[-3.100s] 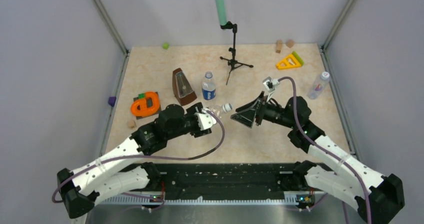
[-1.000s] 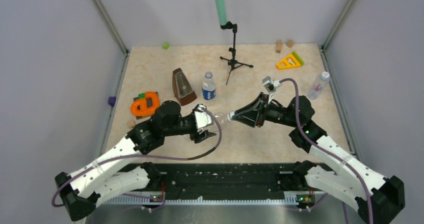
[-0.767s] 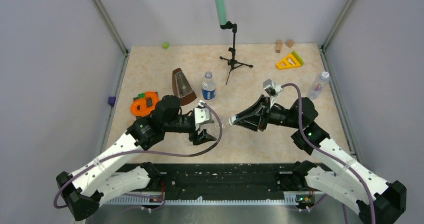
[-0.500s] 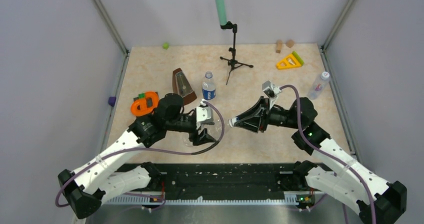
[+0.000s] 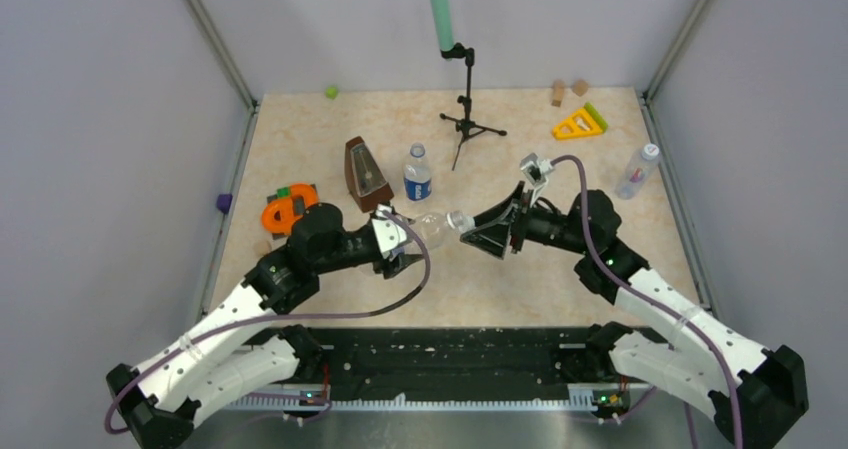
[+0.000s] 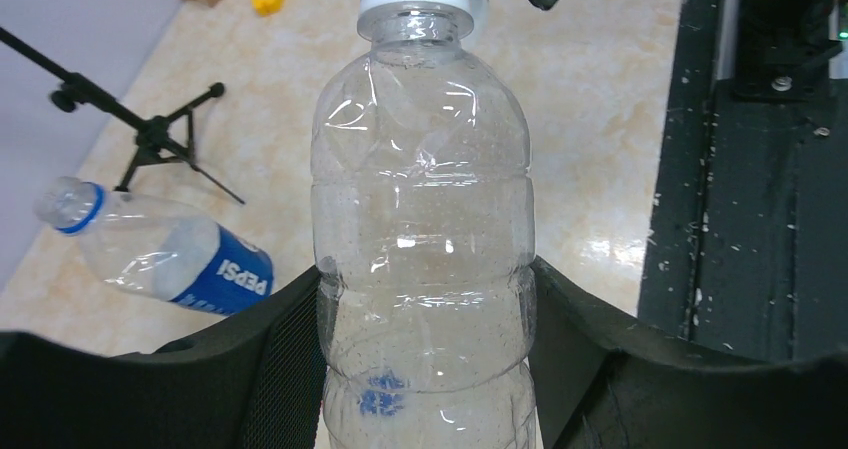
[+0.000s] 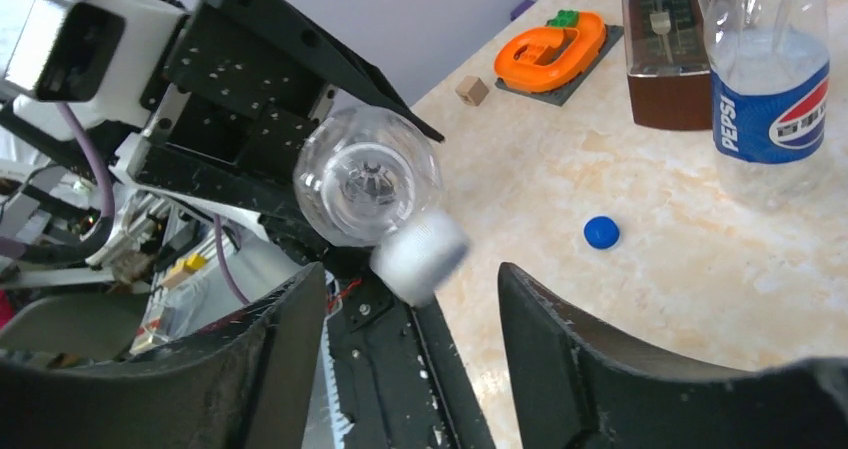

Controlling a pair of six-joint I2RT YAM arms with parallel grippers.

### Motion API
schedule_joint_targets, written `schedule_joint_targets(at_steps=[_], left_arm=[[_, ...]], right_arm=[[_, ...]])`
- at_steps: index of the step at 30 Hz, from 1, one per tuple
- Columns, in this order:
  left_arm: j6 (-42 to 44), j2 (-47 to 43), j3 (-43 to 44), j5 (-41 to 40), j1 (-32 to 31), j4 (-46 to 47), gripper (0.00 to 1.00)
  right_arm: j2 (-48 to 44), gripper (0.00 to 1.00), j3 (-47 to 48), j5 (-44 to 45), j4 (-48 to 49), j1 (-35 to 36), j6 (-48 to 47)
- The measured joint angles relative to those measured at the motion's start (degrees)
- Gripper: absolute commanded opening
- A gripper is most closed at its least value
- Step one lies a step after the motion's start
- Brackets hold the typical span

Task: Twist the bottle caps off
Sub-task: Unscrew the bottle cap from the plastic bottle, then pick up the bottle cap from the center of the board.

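- Our left tool (image 6: 425, 281) clenches the clear bottle (image 6: 420, 189).
- Our right tool (image 7: 410, 271) stands released; the blurred white cap (image 7: 420, 257) lies between its fingers (image 7: 560, 349), apparently off the mouth.
- We should hold the bottle level until the cap lands.

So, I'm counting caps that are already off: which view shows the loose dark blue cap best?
The right wrist view: the dark blue cap lies sharp and unobstructed on the table, near the Pepsi bottle. In the top view I cannot pick it out. The left wrist view shows it only distorted, through the clear bottle.
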Motion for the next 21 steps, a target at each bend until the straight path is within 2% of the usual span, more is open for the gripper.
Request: schedule_joint_targets(at_steps=[6,16,21], left_arm=[[2.8,-2.6,-0.4,-4.9,0.0,0.9,0.0],[6.3,-3.3,-2.1,-10.4,0.0,0.5,0.0],[6.6,-3.0,-2.1,-11.6,-0.1,0.5,0.0]], right_arm=[[0.8,0.68,0.0,2.5,1.4,0.0,5.9],[-1.0,0.68,-1.6,7.4,6.1,0.0,13.0],[-1.8,0.68,-1.7,13.7,3.4,0.0,13.7]])
